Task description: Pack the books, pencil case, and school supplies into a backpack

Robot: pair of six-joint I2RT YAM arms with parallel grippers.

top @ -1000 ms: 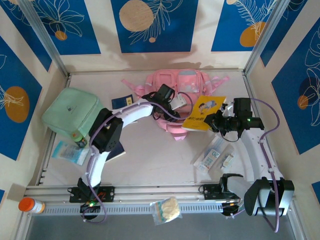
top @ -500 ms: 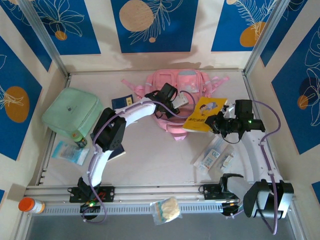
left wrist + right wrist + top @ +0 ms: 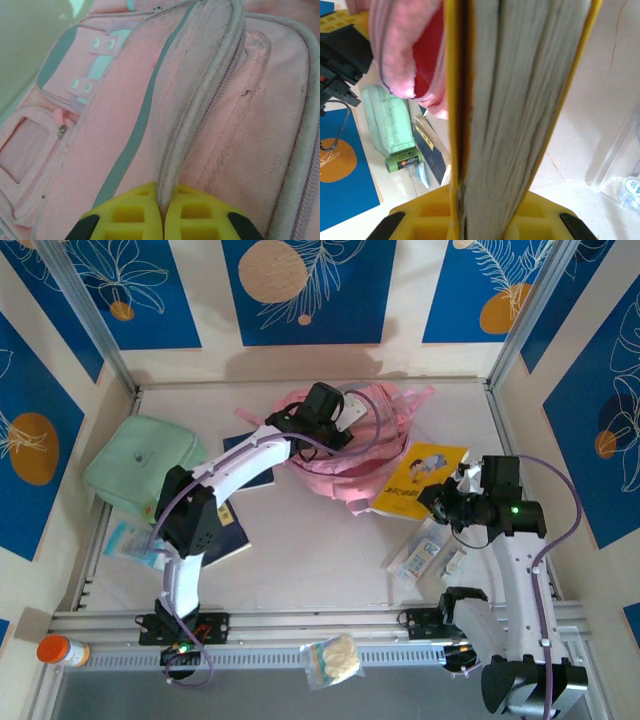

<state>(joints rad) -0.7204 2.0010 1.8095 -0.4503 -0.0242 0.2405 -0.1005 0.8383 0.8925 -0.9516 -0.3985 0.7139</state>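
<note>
Yellow book, long axis diagonal, cover upward

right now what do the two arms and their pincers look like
Both the left arm and right arm have white links and black joint housings, each trailing a looping purple cable. The left pincer and right pincer are yellow plastic moulded with square recesses, with black edges.

The backpack is pink, the book yellow, the pouch mint-green.

Left hand pinched closed, arm outstretched — right hand clamped.
</note>
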